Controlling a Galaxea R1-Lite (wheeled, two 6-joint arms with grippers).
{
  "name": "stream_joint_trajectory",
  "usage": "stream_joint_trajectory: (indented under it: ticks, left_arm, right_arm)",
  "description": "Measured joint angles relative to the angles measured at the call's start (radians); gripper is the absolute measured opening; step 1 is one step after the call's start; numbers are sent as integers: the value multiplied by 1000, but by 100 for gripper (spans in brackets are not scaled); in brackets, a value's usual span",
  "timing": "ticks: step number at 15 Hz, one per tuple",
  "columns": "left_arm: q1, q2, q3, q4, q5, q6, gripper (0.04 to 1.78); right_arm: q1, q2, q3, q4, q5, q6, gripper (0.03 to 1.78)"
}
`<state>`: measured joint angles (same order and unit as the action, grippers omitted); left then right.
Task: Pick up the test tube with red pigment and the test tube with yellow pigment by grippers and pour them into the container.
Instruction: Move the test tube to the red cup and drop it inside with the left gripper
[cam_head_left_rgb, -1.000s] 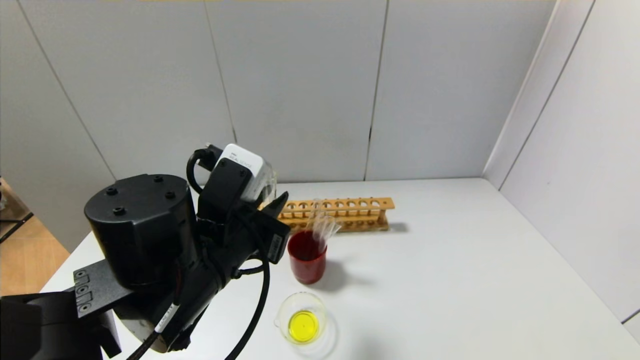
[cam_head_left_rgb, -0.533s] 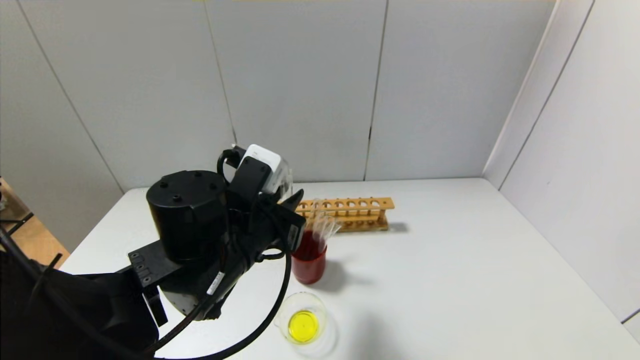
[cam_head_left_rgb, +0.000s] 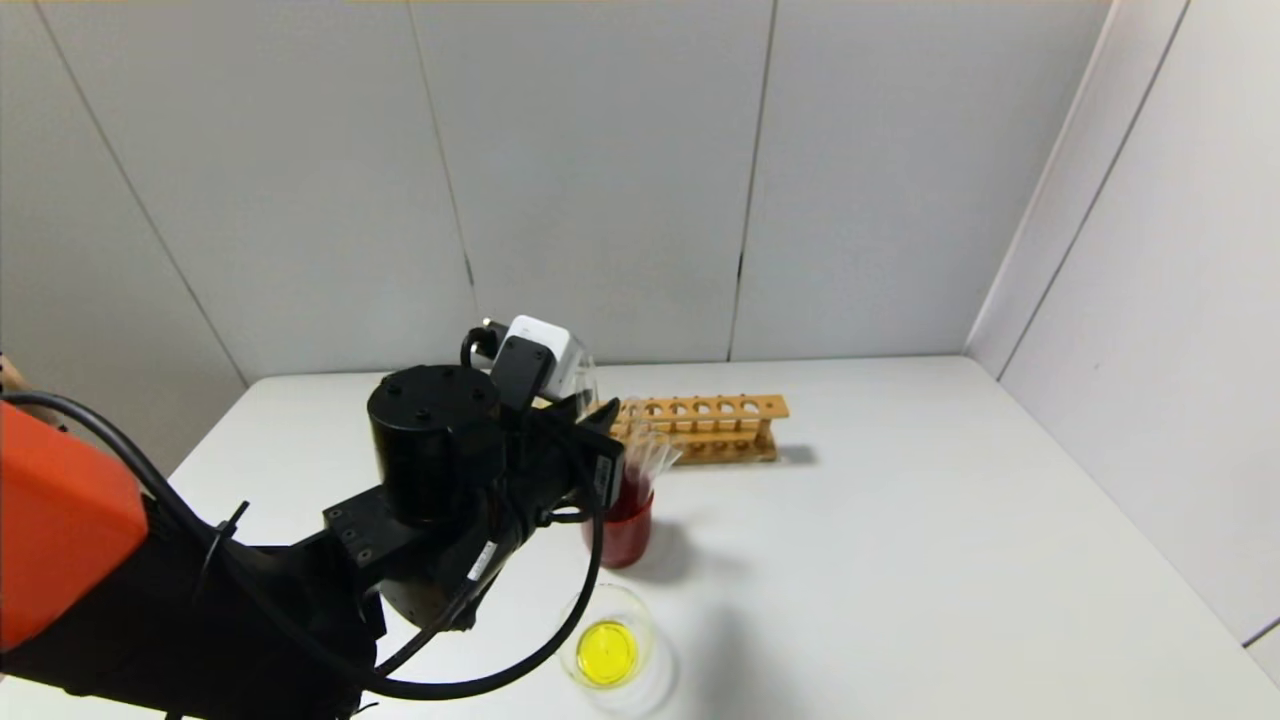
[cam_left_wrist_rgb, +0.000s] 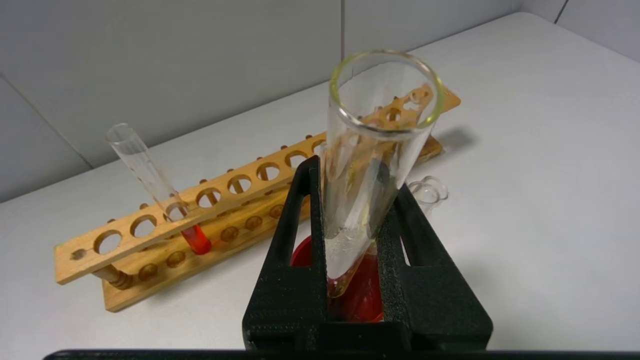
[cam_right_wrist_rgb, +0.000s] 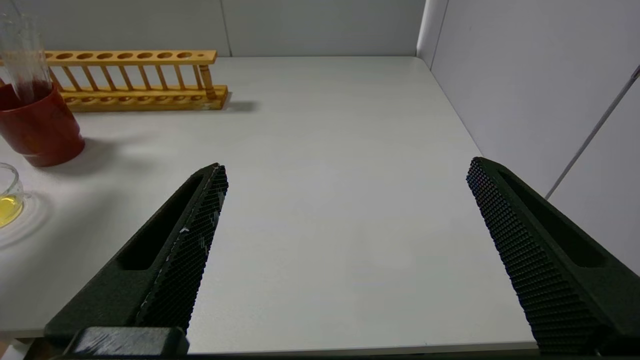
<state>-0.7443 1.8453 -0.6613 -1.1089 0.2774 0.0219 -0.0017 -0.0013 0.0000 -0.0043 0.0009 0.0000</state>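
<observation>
My left gripper (cam_left_wrist_rgb: 355, 180) is shut on the test tube with yellow pigment (cam_left_wrist_rgb: 370, 150). The tube stands mouth up, nearly empty, with only a yellowish trace at its base, right above the dark-red cup (cam_left_wrist_rgb: 362, 300). In the head view the left gripper (cam_head_left_rgb: 605, 440) is at the cup's left rim. The test tube with red pigment (cam_left_wrist_rgb: 192, 237) leans in the wooden rack (cam_left_wrist_rgb: 150, 227). The container (cam_head_left_rgb: 607, 650), a low glass beaker, holds yellow liquid in front of the cup. My right gripper (cam_right_wrist_rgb: 346, 165) is open and empty over the table's right front, out of the head view.
The dark-red cup (cam_head_left_rgb: 625, 525) holds a few colourless tubes (cam_head_left_rgb: 652, 455) leaning right. The wooden rack (cam_head_left_rgb: 705, 425) lies behind it. Grey walls close the back and right. The white table (cam_head_left_rgb: 950, 560) stretches to the right of the cup.
My left arm has reached forward with the tube, from left of the red cup to over it. The beaker, cup and rack have not moved.
</observation>
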Motion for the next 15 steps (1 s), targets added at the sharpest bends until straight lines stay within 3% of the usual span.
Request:
stream_joint_trajectory:
  ticks: [15]
  left_arm:
    - [58,170,-18,-4,-56,-38,34]
  right_arm:
    - [0,0,0,0,0,0,175]
